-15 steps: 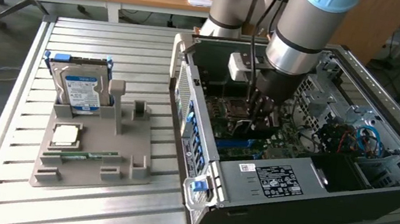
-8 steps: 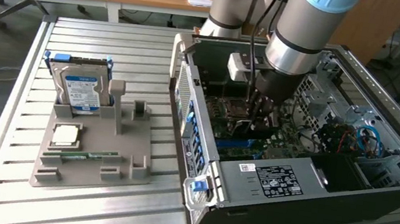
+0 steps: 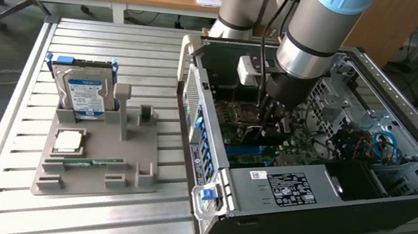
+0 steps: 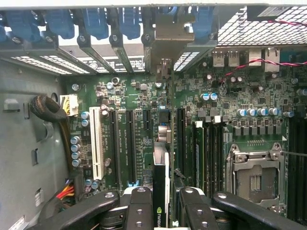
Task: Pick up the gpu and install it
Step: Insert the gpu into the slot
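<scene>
Open case, pincer clasping gpu edgewise

Green motherboard, white slot, black-edged gpu, blue latches.

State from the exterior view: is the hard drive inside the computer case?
No, the hard drive stands upright in the grey holder, outside the computer case.

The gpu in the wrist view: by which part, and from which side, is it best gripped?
By its long edge away from the motherboard, from above. The gpu stands on edge over it, so that edge and both flat faces are free for the gripper.
</scene>
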`<state>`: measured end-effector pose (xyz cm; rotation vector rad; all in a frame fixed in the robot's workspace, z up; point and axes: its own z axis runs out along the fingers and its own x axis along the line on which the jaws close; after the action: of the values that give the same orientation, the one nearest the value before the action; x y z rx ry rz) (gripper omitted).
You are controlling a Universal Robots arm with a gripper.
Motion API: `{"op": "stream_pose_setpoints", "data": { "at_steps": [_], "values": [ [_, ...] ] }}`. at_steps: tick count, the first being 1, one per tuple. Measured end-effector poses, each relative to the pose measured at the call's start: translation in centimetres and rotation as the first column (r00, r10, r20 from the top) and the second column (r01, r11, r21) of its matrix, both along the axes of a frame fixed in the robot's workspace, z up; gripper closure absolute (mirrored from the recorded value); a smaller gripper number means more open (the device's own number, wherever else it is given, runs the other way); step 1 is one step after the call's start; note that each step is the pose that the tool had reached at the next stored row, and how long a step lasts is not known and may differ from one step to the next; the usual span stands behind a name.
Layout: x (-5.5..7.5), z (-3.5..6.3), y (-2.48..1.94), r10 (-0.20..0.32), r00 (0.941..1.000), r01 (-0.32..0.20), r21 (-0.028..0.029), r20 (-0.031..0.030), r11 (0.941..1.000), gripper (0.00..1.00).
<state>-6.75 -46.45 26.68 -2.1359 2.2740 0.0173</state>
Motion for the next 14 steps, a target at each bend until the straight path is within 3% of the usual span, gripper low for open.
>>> {"op": "stream_pose_setpoints", "data": {
  "at_steps": [14],
  "values": [
    [-0.07, -0.19, 0.01, 0.0, 1.0, 0.0, -0.0003, -0.0001, 1.0, 0.74]
  ]
}}
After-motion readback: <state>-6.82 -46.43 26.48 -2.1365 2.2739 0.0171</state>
